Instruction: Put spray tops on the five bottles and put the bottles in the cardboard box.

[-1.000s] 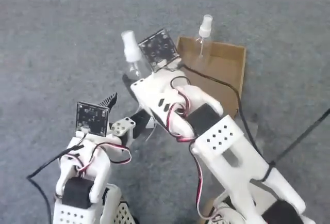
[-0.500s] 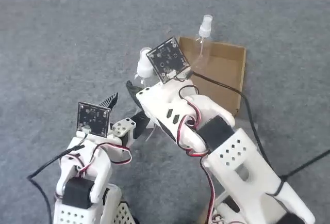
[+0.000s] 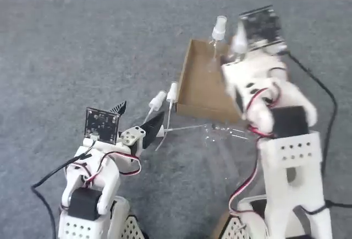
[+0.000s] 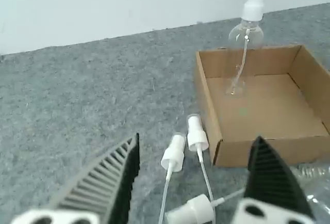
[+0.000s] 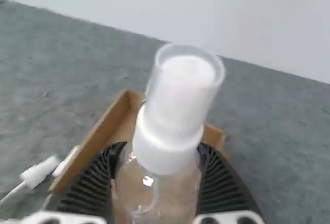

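My right gripper [image 3: 238,57] [image 5: 157,198] is shut on a clear bottle [image 5: 154,193] fitted with a white spray top [image 5: 178,105] [image 3: 239,39], held upright over the far side of the cardboard box [image 3: 206,87]. Another capped bottle [image 3: 218,38] [image 4: 245,43] stands inside the box at its far edge. Three loose spray tops [image 3: 158,100] [image 4: 174,154] [image 4: 196,135] [image 4: 192,211] lie just left of the box. My left gripper [image 3: 144,131] [image 4: 191,182] hangs open beside them, with nothing between its fingers.
Uncapped clear bottles [image 3: 220,132] [image 4: 314,175] lie on the grey carpet in front of the box's near wall, between the two arm bases. Open carpet stretches to the left and far side. The box's inner floor [image 4: 263,108] is bare apart from the standing bottle.
My right arm has swung right with its capped bottle, from left of the box to above it, uncovering the loose spray tops. The left arm has stayed put.
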`<action>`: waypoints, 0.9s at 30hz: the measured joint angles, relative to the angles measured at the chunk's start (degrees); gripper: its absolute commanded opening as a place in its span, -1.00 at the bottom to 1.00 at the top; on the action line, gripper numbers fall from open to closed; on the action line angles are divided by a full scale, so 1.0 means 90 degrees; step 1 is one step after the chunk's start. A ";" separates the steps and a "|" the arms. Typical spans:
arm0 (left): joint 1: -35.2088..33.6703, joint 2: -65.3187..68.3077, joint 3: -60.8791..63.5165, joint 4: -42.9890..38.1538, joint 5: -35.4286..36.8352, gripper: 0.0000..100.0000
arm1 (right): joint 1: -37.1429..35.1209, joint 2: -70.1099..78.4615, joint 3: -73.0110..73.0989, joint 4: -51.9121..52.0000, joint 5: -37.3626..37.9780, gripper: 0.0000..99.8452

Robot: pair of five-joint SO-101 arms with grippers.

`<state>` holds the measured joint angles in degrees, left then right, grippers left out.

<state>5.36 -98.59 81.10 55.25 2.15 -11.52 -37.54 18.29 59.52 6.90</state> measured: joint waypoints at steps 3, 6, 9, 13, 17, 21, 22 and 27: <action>-0.0098 0.0000 0.0000 0.0000 0.0000 -0.67 | 0.0420 0.0029 0.0293 -0.0537 0.0059 -0.99; -0.0537 0.0000 0.0000 -0.0039 0.0000 -0.85 | 0.0664 0.0488 0.0586 -0.1299 0.0078 -0.99; -0.0879 -0.0029 0.0176 -0.0274 0.0000 -0.96 | 0.0762 0.1211 0.0635 -0.1983 0.0078 -0.99; -0.0947 0.0000 0.0410 -0.0537 0.0000 -0.98 | 0.0762 0.2178 0.0635 -0.2842 0.0078 -0.99; -0.0967 0.0000 0.0410 -0.0596 0.0000 -0.98 | 0.0781 0.2930 0.0635 -0.3624 0.0049 -0.99; -0.0947 0.0000 0.0410 -0.0596 0.0000 -0.98 | 0.0772 0.3487 0.0635 -0.4415 -0.0186 -0.99; -0.0947 0.0000 0.0410 -0.0596 0.0000 -0.98 | 0.0781 0.3614 0.0635 -0.4591 -0.0215 -0.99; -0.0947 0.0000 0.0410 -0.0596 0.0000 -0.98 | 0.0791 0.4308 0.0606 -0.5070 -0.0254 -0.99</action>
<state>-3.16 -98.59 84.79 49.89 2.15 -4.40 1.23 23.74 13.89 4.62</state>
